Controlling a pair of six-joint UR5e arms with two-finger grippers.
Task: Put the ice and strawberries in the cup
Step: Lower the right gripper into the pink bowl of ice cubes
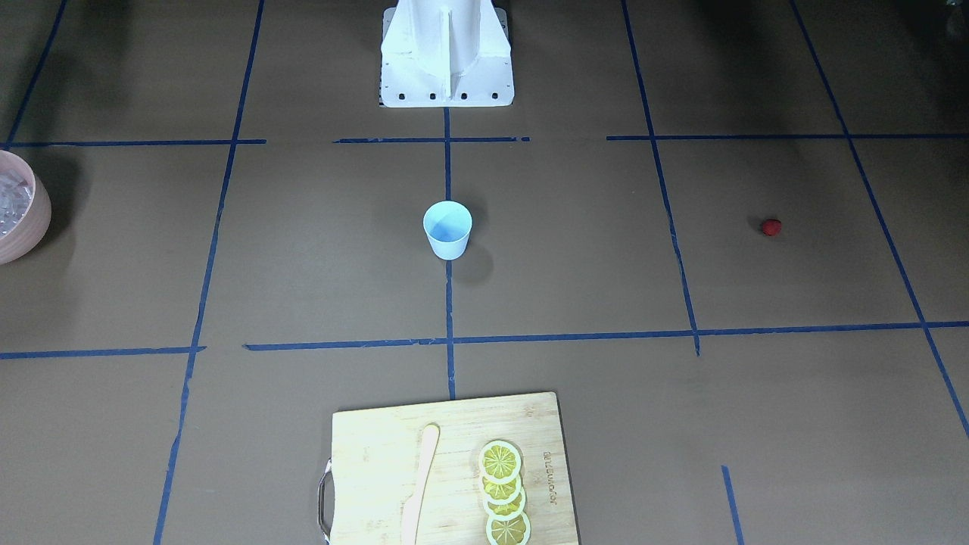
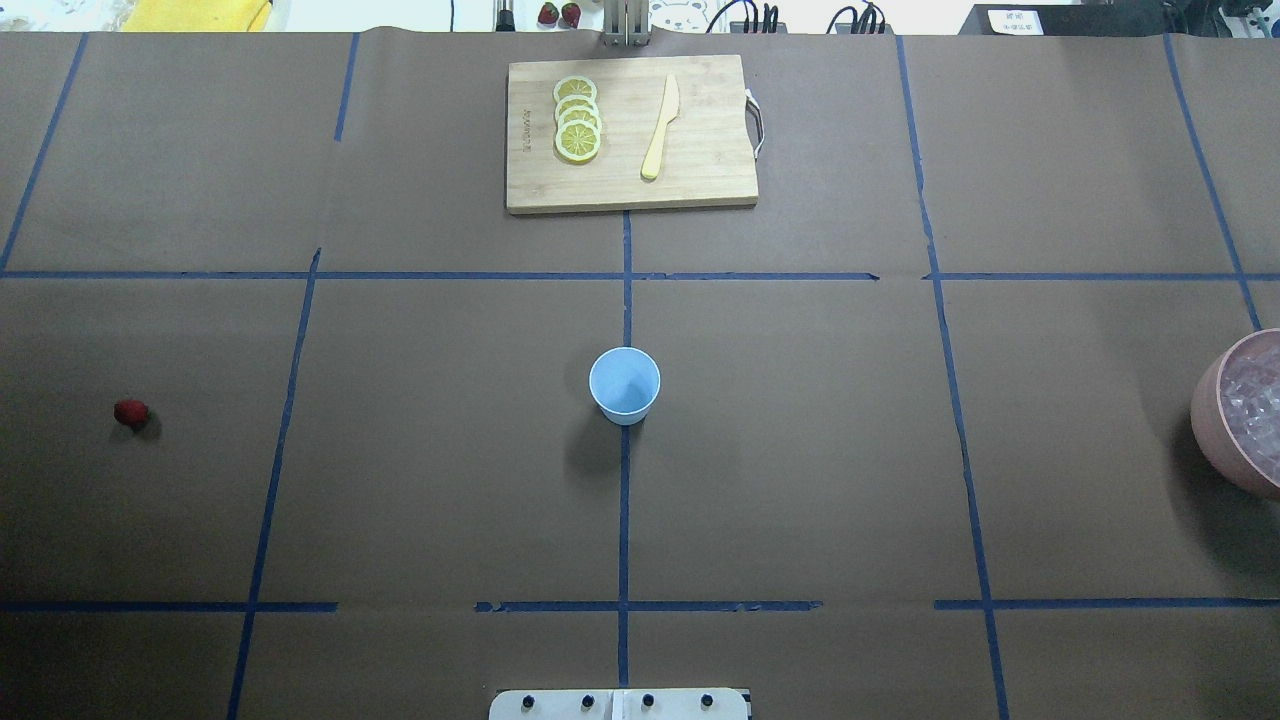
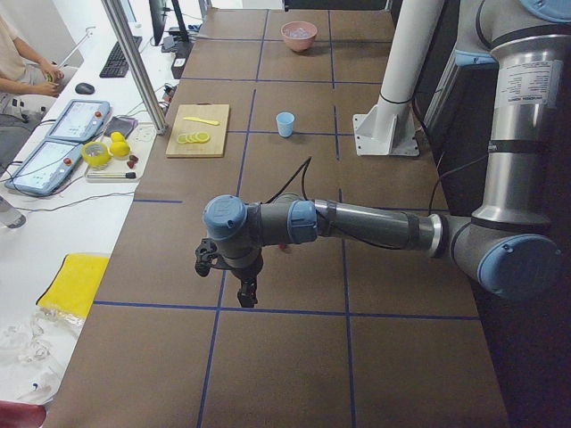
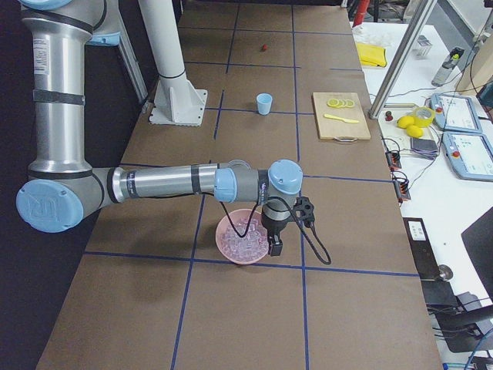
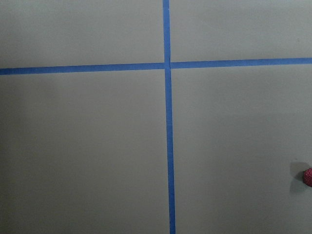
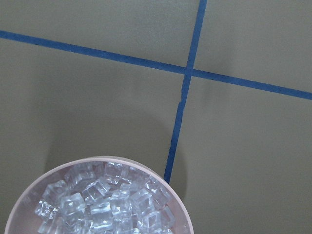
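The light-blue cup (image 1: 447, 229) stands upright at the table's middle, also in the overhead view (image 2: 624, 384). The tiny red strawberry (image 2: 131, 412) lies alone on the robot's left side and shows at the right edge of the left wrist view (image 5: 308, 177). The ice cubes (image 6: 105, 204) fill a pink bowl (image 2: 1215, 430) on the robot's right side. My left gripper (image 3: 247, 290) hangs above the table near the strawberry's area. My right gripper (image 4: 275, 248) hangs over the bowl's edge. Both show only in side views, so I cannot tell whether they are open or shut.
A wooden cutting board (image 2: 700, 180) lies at the far middle edge with several lemon slices (image 2: 577, 118) and a pale knife (image 2: 660, 128). The robot's white base (image 1: 447, 53) stands at the near middle edge. Blue tape lines cross the brown table.
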